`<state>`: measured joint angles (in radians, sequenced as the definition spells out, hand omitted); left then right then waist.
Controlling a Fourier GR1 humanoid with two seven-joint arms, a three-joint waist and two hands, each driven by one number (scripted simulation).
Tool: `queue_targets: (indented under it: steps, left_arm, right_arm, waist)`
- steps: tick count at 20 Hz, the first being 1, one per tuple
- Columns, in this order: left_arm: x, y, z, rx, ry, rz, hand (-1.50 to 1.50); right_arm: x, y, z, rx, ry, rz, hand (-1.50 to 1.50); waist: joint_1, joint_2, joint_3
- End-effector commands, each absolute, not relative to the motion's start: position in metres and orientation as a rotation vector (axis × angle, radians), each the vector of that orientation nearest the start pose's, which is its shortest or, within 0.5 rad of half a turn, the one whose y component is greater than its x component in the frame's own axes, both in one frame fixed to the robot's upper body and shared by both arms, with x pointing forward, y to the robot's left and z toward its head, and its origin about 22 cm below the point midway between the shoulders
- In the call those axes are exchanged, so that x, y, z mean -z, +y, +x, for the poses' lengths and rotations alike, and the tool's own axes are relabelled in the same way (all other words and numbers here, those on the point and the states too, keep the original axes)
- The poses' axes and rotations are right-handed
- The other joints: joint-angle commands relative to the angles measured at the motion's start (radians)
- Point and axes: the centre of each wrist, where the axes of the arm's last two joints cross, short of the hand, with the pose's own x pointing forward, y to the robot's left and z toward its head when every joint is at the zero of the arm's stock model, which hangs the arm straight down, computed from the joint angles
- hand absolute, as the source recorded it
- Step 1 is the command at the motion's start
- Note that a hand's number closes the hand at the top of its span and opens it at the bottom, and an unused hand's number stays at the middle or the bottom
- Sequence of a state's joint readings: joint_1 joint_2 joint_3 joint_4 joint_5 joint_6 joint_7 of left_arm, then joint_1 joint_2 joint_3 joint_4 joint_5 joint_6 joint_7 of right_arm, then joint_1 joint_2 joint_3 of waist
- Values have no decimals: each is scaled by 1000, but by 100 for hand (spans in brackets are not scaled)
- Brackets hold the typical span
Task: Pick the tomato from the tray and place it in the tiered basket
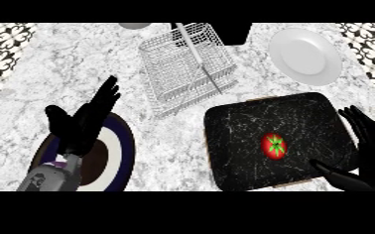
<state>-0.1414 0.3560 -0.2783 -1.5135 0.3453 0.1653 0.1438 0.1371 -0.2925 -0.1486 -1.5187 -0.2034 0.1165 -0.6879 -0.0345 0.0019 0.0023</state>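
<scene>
Tomato [275, 146] resting on tray [242, 124], untouched. Right hand [356, 151] spread just beside tray's right edge. Left hand [82, 120] spread over plate [123, 148]. Basket [187, 67] behind.

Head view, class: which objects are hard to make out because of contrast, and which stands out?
Head view: the white plate nearly blends into the pale marble counter; the right hand, black, merges with the dark tray; the wire basket reads thin; the red tomato stands out sharply.
</scene>
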Motion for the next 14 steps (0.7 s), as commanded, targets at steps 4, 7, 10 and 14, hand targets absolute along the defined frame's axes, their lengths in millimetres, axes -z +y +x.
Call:
queue_targets:
  steps: [4, 7, 10, 14]
  left_arm:
    - [-20, 230, 264, 121, -1389, -97, 0]
    - [-33, 230, 273, 110, -1388, -88, 0]
    - [-22, 236, 268, 107, -1376, -75, 0]
    - [-37, 229, 277, 131, -1399, -83, 0]
  right_arm:
    - [-1, -381, 138, -479, -1971, -418, -150]
    - [-24, -378, 127, -552, -1882, -642, -150]
    - [-49, -375, 108, -644, -1756, -840, -150]
    - [-75, -329, 94, -662, -1643, -908, -150]
  waist:
    - [8, -5, -4]
    - [3, -7, -6]
    - [-7, -7, -10]
    - [12, -3, -9]
